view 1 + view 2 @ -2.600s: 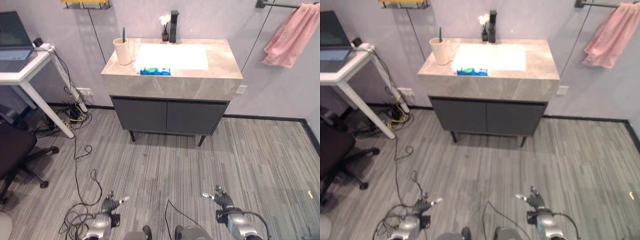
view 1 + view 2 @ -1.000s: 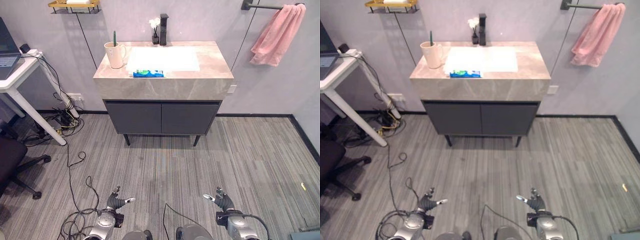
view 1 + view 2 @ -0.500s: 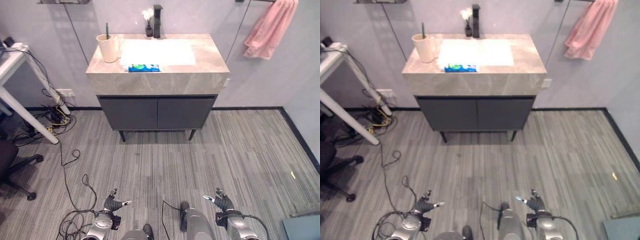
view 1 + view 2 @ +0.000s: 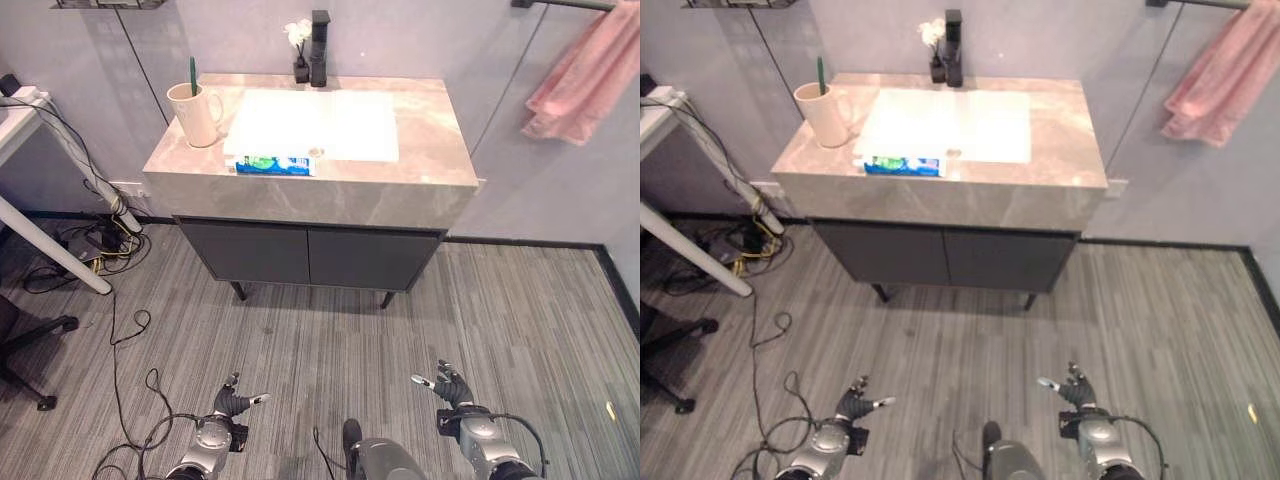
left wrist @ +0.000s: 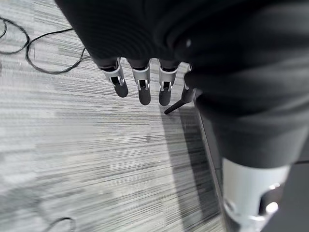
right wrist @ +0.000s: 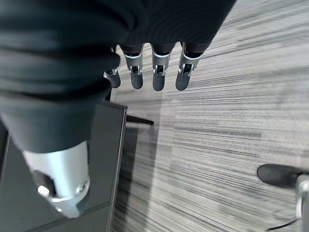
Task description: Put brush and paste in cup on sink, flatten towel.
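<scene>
Seen from the head, a marbled stone tabletop (image 4: 420, 140) tops a dark two-door cabinet (image 4: 310, 255) against the wall, with a white rectangular basin (image 4: 320, 120) sunk in it. A cream cup (image 4: 197, 113) with a handle stands at the tabletop's left end, a green brush (image 4: 192, 70) upright inside it. The blue-and-green paste (image 4: 270, 164) lies flat on the front rim of the tabletop, just before the basin and apart from the cup. A black faucet (image 4: 319, 47) rises behind the basin. A pink towel (image 4: 585, 85) hangs bunched and creased from a bar on the wall to the right.

Both hands hang low over the grey striped floor (image 4: 500, 320), far from the tabletop. The wrist views give what the head views cannot: the left hand (image 5: 140, 77) and right hand (image 6: 157, 65) each have straight, spread fingers holding nothing.
</scene>
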Available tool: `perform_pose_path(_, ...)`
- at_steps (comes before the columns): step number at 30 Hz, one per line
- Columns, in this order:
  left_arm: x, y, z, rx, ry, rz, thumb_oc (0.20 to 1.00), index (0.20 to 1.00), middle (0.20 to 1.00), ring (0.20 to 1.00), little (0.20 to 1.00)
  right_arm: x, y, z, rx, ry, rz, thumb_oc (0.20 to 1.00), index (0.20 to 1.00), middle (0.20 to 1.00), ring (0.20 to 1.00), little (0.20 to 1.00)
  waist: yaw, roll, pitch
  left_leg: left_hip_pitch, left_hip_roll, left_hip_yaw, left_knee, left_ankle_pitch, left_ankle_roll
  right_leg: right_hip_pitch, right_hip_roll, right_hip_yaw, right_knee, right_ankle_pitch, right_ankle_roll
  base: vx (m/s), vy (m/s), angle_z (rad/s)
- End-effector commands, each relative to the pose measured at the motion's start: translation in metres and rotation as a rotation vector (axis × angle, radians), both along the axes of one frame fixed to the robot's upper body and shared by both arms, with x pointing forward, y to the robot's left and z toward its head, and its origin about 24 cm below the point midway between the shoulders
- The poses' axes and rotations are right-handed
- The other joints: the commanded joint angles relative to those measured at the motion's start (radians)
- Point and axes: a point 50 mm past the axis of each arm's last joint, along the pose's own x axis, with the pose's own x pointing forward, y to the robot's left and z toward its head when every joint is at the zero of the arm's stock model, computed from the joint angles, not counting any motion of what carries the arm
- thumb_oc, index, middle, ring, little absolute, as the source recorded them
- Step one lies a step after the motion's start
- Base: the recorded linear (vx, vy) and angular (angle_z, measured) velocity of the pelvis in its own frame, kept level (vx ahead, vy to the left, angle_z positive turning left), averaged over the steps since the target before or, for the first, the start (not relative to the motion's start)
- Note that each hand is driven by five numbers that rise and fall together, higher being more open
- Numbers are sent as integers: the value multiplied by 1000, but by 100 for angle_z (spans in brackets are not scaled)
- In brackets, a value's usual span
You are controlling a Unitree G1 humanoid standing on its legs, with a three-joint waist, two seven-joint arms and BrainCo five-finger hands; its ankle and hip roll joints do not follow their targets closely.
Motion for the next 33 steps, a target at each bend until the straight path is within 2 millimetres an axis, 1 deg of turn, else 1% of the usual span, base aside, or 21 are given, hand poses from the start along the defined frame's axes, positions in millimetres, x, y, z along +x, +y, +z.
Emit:
perform_pose_path(1,25,1,19,-2,-119,-9,1000,1000,1000,1000,1000,10,-11,13,-63,-69,12,1000,1000,1000,1000,1000,-8,-2,60,47,-14,143,-44,86,62,33,-20,29,-131,69,70,377,-74,46)
perform_pose_path(2,27,-1,20,-3,-132,-18,1000,1000,1000,1000,1000,9,-16,13,-76,-70,4,1000,1000,1000,1000,1000,-8,-3,59,-6,-3,192,-153,58,69,61,-36,16,-151,56,85,168,-3,59)
perform_pose_path(3,27,-1,20,-3,-132,-18,1000,1000,1000,1000,1000,9,-16,13,-76,-70,4,1000,1000,1000,1000,1000,-8,-3,59,-6,-3,192,-153,58,69,61,-36,16,-151,56,85,363,62,69)
perform_pose_path(5,26,2,20,12,-132,-10,1000,1000,1000,1000,1000,6,-17,12,-102,-56,23,1000,1000,1000,1000,1000,11,8,53,-62,-42,157,-427,70,79,98,-33,29,-172,37,107,326,116,36)
perform_pose_path(6,26,2,20,12,-132,-10,1000,1000,1000,1000,1000,6,-17,12,-102,-56,23,1000,1000,1000,1000,1000,11,8,53,-62,-42,157,-427,71,79,98,-33,29,-172,37,107,264,86,8)
perform_pose_path(7,24,3,19,13,-127,-4,1000,1000,1000,1000,1000,4,-16,10,-107,-46,34,1000,1000,1000,1000,1000,22,16,50,-58,-50,124,-505,100,73,116,-22,38,-178,31,110,438,132,-35)
perform_pose_path(8,21,5,16,15,-118,10,1000,1000,1000,1000,1000,2,-14,8,-119,-35,54,1000,1000,1000,1000,1000,49,32,46,-92,-40,49,-713,193,53,159,-8,64,-200,7,117,585,175,-49)
perform_pose_path(9,19,6,16,15,-119,16,1000,1000,1000,1000,1000,2,-14,7,-124,-31,61,1000,1000,1000,1000,1000,55,35,41,-127,-34,31,-741,203,46,172,-5,77,-203,-3,117,586,185,-55)
perform_pose_path(12,13,9,13,23,-98,9,1000,1000,1000,1000,1000,0,-10,4,-123,-12,79,1000,1000,1000,1000,1000,71,51,27,-151,-12,38,-741,244,31,217,3,121,-196,-40,125,428,170,-52)
perform_pose_path(14,6,13,10,36,-81,13,1000,1000,1000,1000,1000,0,-3,2,-107,-1,96,1000,1000,1000,1000,1000,105,53,11,-120,-29,-42,-729,266,47,259,-5,182,-177,-81,132,477,278,-89)
perform_pose_path(17,10,12,14,42,-102,-27,1000,1000,1000,1000,1000,0,1,1,-78,-8,92,1000,1000,1000,1000,1000,105,47,6,-138,-75,-66,-615,226,77,267,-55,212,-69,-110,151,421,339,-131)
perform_pose_path(19,14,13,19,54,-126,-53,1000,1000,1000,1000,1000,3,8,3,-51,-24,96,1000,1000,1000,1000,1000,102,41,13,-131,-94,-37,-574,188,113,197,-85,224,63,-59,161,262,361,-14)
perform_pose_path(20,17,15,24,76,-143,-94,1000,1000,1000,1000,1000,12,19,7,-47,-55,150,1000,1000,1000,1000,1000,105,35,25,-84,-117,-12,-592,160,144,119,-112,214,213,71,166,197,303,5)
perform_pose_path(21,17,14,24,76,-143,-94,1000,1000,1000,1000,1000,12,18,7,-48,-55,150,1000,1000,1000,1000,1000,107,38,23,-86,-114,-12,-592,161,143,117,-109,215,211,74,165,227,312,-17)
perform_pose_path(23,22,15,33,83,-189,-137,1000,1000,1000,1000,1000,23,29,19,-39,-127,206,1000,1000,1000,1000,1000,93,59,61,-18,-120,9,-615,132,170,12,-119,150,390,153,169,238,333,-23)
perform_pose_path(24,21,16,34,97,-192,-162,1000,1000,1000,1000,1000,26,30,23,-39,-149,223,1000,1000,1000,1000,1000,87,65,67,0,-120,12,-617,117,177,-20,-111,135,406,139,166,267,297,-22)
perform_pose_path(26,21,15,34,122,-193,-201,1000,1000,1000,1000,1000,27,33,26,-26,-177,222,1000,1000,1000,1000,1000,80,58,77,27,-129,20,-615,95,178,-48,-111,97,339,91,161,219,125,-26)
perform_pose_path(27,21,14,33,137,-184,-229,1000,1000,1000,1000,1000,29,34,28,-23,-186,223,1000,1000,1000,1000,1000,86,50,79,43,-126,36,-612,73,171,-48,-175,30,227,83,170,195,7,-12)
perform_pose_path(29,21,12,33,141,-186,-239,1000,1000,1000,1000,1000,31,33,29,-30,-190,228,1000,1000,1000,1000,1000,78,51,80,44,-122,24,-607,69,160,-38,-174,31,141,84,175,161,-85,-7)
perform_pose_path(30,23,10,33,146,-192,-259,1000,1000,1000,1000,1000,35,34,32,-48,-206,246,1000,1000,1000,1000,1000,66,34,83,53,-131,7,-594,48,149,-44,-175,81,-14,118,197,212,-139,-9)
perform_pose_path(33,26,8,35,173,-199,-305,1000,1000,1000,1000,1000,33,29,32,-62,-200,254,1000,1000,1000,1000,1000,45,9,74,66,-138,-34,-556,5,134,-3,-167,188,-157,137,214,234,-176,26)
